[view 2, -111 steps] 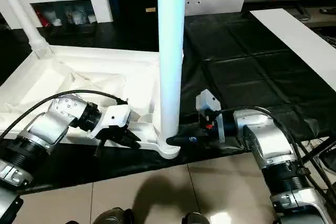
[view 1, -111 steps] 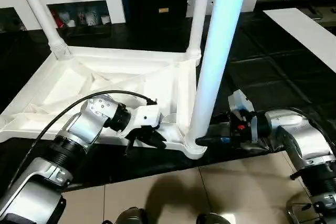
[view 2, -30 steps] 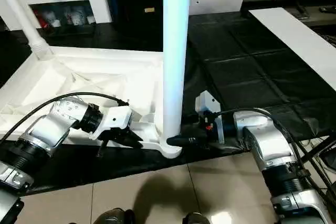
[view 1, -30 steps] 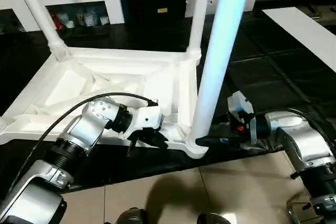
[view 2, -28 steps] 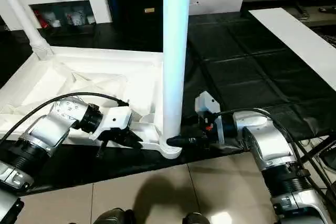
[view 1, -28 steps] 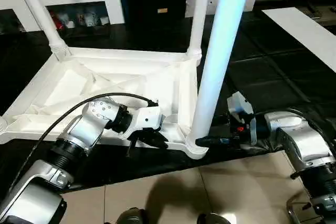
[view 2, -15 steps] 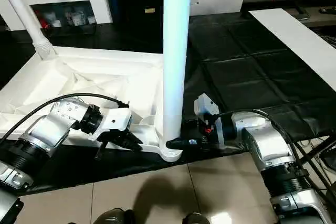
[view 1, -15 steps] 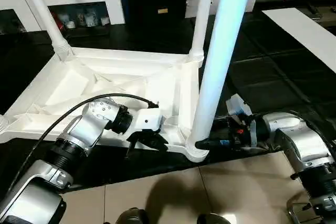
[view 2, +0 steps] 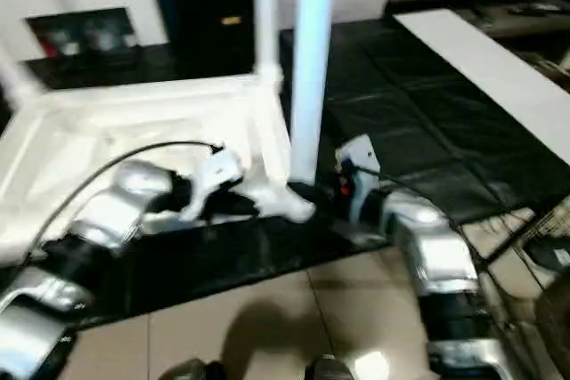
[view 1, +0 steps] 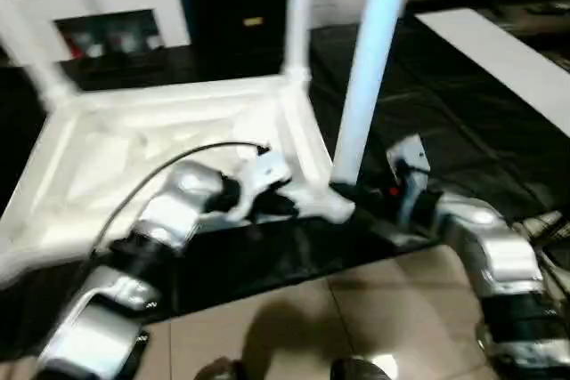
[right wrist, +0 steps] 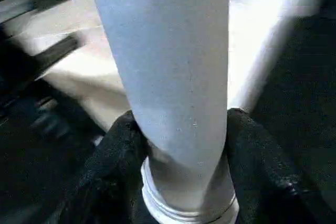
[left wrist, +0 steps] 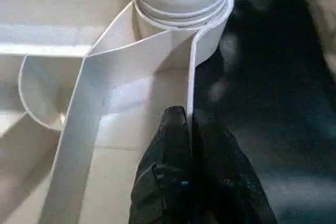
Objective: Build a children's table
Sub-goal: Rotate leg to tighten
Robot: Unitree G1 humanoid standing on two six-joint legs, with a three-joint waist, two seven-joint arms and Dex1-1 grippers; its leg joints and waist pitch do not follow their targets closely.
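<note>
Left eye view, table top: the white plastic square table top with ribbed underside (view 1: pixel 134 153) lies upside down on the black padded work surface (view 1: pixel 445 104) and takes the left and centre of the frame.
Near leg: a long tapered white tube leg (view 1: pixel 370 60) stands in the round corner socket (view 1: pixel 334 206) at the near right corner of the top, in the centre of the frame, and leans a little to the upper right.
Far legs: another white tube leg (view 1: pixel 298 15) stands at the far right corner, upper centre, and a third (view 1: pixel 36 73) at the upper left.
Right gripper: the right gripper (right wrist: pixel 178 145) has its two black fingers (right wrist: pixel 123 145) pressed on both sides of the near leg, just above the flared end.
Left gripper: the left gripper (left wrist: pixel 186 129) pinches the thin upright rim wall (left wrist: pixel 190 77) of the top, just beside the socket; its fingers are close together on it.
Risk, leg: I judge the leg may not be fully seated, because it leans; pushed at this angle, it could jam in the socket or spring out.
Risk, top: the top could slide or lift if the thin rim slips out of the left fingers.
Risk, other legs: a tipping top could shake the far legs.
Writing: no brand, label or text can be read; the head views are blurred.
</note>
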